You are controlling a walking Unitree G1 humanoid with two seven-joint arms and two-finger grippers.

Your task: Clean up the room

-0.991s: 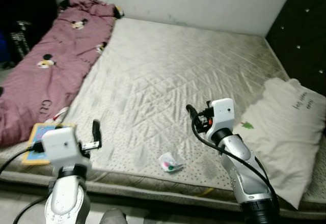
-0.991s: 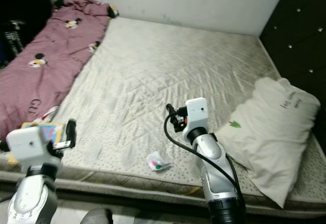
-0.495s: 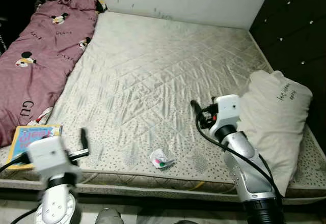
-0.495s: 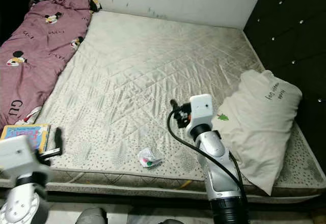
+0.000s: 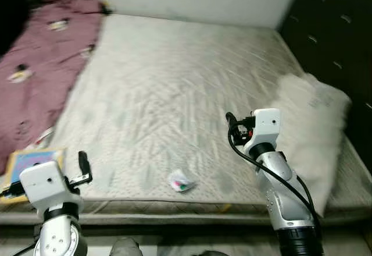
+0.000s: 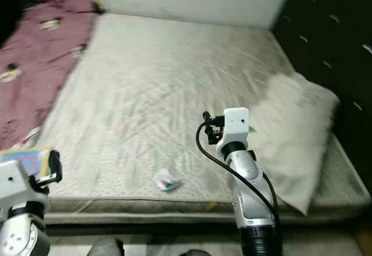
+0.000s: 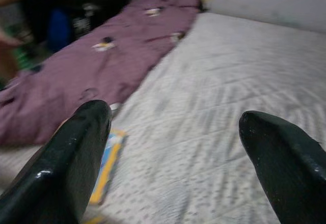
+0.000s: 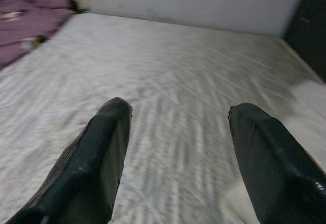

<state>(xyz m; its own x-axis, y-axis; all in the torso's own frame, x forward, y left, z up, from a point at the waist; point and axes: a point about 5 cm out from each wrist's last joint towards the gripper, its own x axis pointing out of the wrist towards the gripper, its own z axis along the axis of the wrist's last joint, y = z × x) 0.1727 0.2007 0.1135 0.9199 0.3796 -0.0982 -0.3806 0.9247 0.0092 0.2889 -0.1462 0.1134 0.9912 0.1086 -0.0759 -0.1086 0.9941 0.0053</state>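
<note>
A bare, quilted mattress (image 5: 174, 87) lies ahead, seen from its near edge, slightly blurred; a small crumpled wrapper (image 5: 181, 180), white with pink and green flecks, rests on the mattress close to that near edge, between the two arms. The left gripper (image 7: 173, 147) is raised over the near left corner, its two black fingers spread wide and holding nothing; just beside it a colourful book (image 5: 28, 164) lies flat at the mattress corner. The right gripper (image 8: 175, 147) hovers above the mattress right of the wrapper and well apart from it, fingers likewise parted and empty. A maroon blanket (image 5: 40, 70) with cartoon prints runs along the left side; a white pillow (image 5: 314, 122) lies on the right, against a dark tufted headboard (image 5: 337, 29).
</note>
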